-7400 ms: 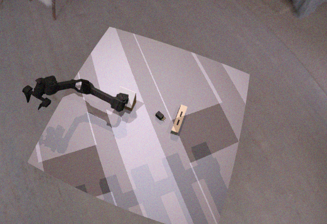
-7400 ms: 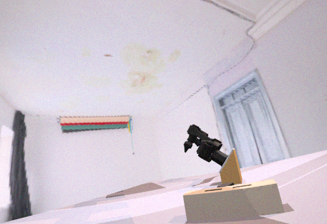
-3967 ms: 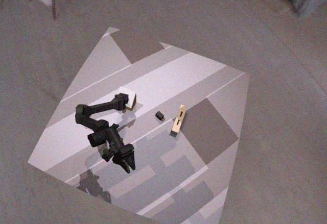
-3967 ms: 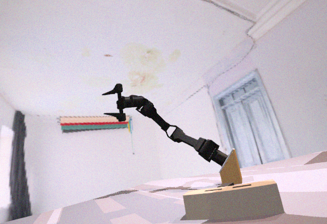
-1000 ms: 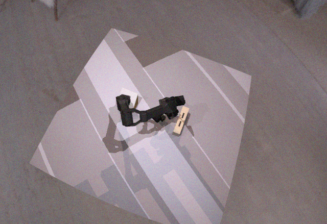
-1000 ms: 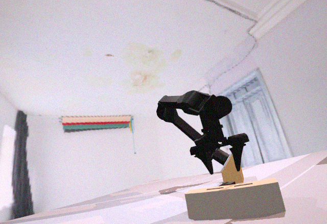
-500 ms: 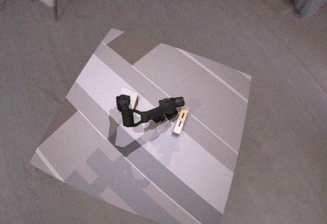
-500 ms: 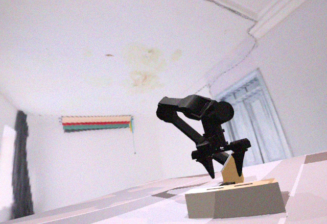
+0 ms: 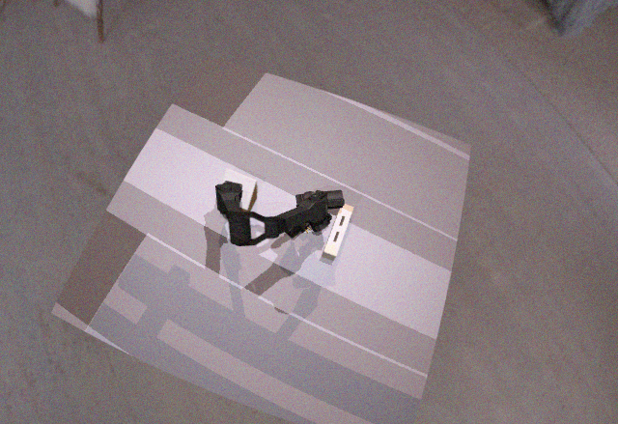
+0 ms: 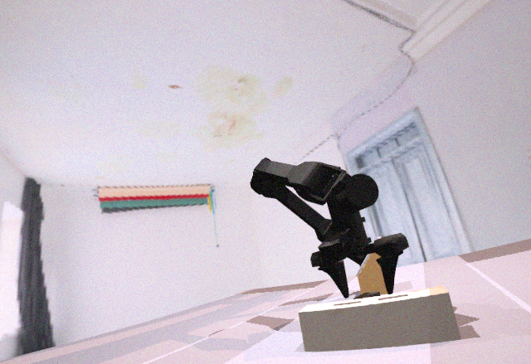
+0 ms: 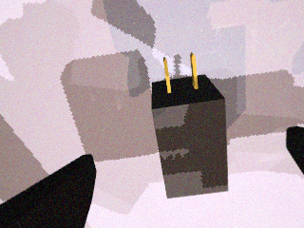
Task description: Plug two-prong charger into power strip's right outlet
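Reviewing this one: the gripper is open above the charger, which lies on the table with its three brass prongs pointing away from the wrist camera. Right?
Not quite: the charger has two brass prongs, not three, as the wrist view shows. The gripper is open above it.

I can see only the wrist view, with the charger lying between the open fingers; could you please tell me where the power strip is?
Observer: In the top view, the power strip lies right beside the gripper, on the side away from the arm's base.
Operator: Thank you. Which way does its outlet face point?
Observer: Upward. Two dark slot marks show on its top face, one after the other along its length.
Operator: And how do the fingers stand?
Observer: In the exterior view, the fingers point down at the table, with their tips low, just behind the strip.
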{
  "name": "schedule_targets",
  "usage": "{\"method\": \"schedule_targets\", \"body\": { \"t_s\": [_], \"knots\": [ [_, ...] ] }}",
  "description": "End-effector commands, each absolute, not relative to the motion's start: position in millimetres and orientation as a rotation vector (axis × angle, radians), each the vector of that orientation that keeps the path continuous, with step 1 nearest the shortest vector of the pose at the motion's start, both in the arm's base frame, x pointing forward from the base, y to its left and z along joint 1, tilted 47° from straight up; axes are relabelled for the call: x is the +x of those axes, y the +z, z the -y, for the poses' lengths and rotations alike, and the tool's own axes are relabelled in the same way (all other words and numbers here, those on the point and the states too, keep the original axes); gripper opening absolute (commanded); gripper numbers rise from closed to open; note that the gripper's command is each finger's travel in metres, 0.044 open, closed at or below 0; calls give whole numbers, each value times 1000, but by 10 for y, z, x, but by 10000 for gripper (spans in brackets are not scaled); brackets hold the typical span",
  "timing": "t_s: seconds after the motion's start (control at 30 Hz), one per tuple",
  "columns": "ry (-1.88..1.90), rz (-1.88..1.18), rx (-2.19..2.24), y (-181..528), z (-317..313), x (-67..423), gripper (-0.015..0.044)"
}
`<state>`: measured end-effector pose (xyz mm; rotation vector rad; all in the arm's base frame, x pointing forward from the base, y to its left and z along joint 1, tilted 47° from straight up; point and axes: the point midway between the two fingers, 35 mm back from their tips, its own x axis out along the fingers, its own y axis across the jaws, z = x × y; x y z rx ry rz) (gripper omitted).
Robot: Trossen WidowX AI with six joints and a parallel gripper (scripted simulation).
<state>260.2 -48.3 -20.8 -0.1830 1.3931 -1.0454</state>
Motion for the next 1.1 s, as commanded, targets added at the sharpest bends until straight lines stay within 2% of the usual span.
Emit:
{"method": "schedule_targets", "body": {
  "t_s": [0.0,0.53,0.97,1.07],
  "knots": [
    [-1046,-1398,-193,-274,548,2575,440],
    [-1048,-1398,-195,-406,696,2539,440],
    [-1049,-1394,-185,-380,674,2558,99],
    [-1049,-1394,-185,-380,674,2558,79]
  ]
}}
